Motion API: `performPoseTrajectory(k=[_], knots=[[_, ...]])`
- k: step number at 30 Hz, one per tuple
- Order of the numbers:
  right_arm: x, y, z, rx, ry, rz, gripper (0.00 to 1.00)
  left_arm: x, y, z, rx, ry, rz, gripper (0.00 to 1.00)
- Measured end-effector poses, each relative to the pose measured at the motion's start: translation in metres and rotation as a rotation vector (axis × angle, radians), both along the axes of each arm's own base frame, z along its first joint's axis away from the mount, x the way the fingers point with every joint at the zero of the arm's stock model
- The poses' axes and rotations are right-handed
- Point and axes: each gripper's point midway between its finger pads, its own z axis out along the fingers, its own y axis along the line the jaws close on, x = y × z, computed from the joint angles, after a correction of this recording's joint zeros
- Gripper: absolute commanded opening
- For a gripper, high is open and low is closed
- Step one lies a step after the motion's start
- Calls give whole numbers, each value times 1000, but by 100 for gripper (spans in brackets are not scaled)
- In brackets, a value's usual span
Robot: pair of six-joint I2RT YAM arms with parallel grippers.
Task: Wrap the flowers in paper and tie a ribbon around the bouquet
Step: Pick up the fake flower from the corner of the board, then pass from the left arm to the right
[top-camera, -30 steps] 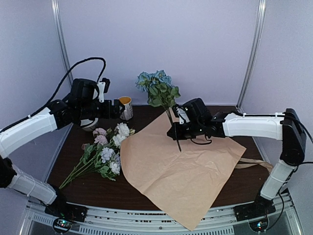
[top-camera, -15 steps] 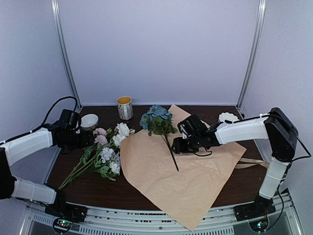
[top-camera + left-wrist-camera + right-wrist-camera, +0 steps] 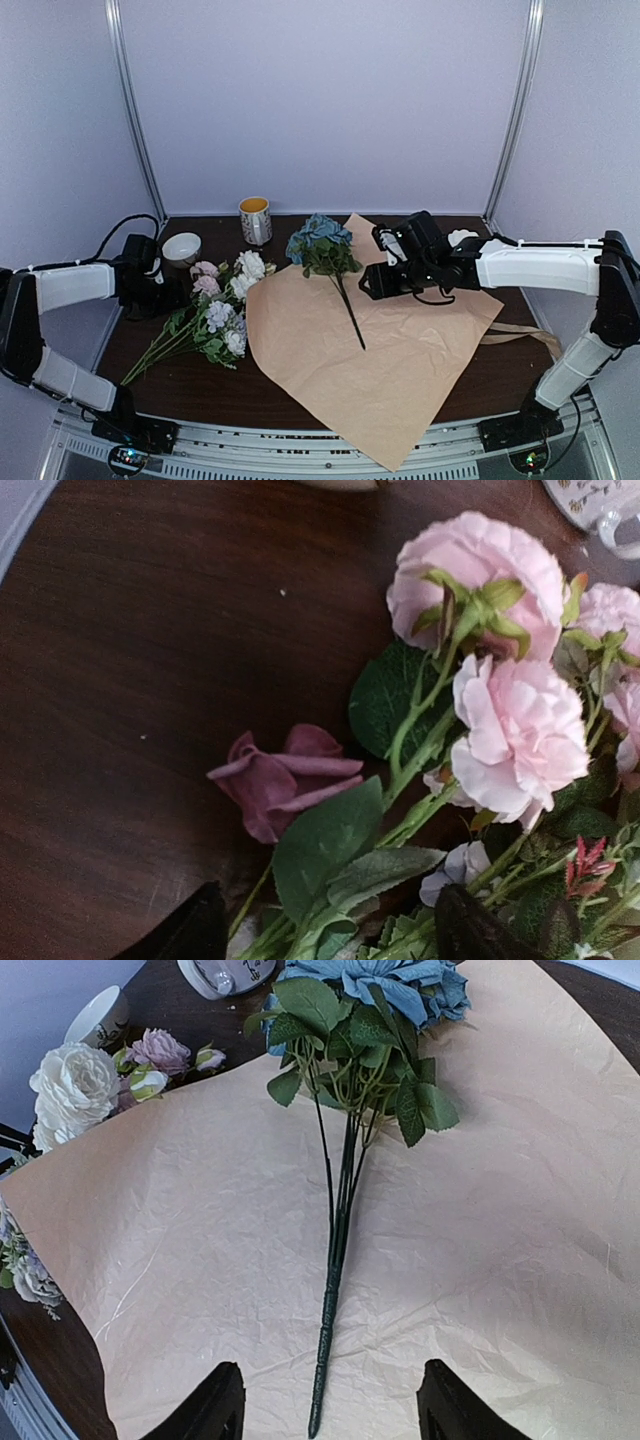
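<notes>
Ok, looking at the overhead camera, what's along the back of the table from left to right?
Small white bowl → white mug with a yellow inside → blue-bloomed flower bunch with green leaves → small white dish.

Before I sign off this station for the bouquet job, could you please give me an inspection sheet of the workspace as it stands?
Surface: dark brown wooden table, no spills seen.
Job's things: large kraft-tan paper sheet spread flat; blue-flowered bunch with green stems lying on it; pink, white and lavender flower bunch on the table left of it; beige ribbon showing past its right edge.
Clutter: white mug and small white bowl at the back.
Grippers: left gripper open, low over the pink blooms; right gripper open above the blue bunch's stem end, holding nothing.
Cables: black cable looped by the left arm; another under the right wrist.
Surroundings: pale plain walls, metal corner posts.
</notes>
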Motion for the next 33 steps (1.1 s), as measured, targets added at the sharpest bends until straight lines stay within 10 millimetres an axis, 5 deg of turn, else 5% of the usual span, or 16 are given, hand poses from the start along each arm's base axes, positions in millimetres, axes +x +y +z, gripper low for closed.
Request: performPoseTrajectory(k=[4, 7, 14, 18, 33], knots=[[-2, -3, -5, -27, 8, 13, 61, -2, -7, -27, -14, 83, -47, 75], [-3, -3, -8, -38, 13, 19, 61, -6, -6, -44, 4, 136, -62, 57], [-6, -4, -16, -55, 33, 31, 64, 11, -4, -29, 44, 80, -95, 26], [-7, -5, -20, -69, 45, 34, 64, 17, 0, 7, 89, -37, -126, 0], [-8, -11, -10, -106, 37, 38, 64, 12, 16, 136, 261, -320, -135, 0]])
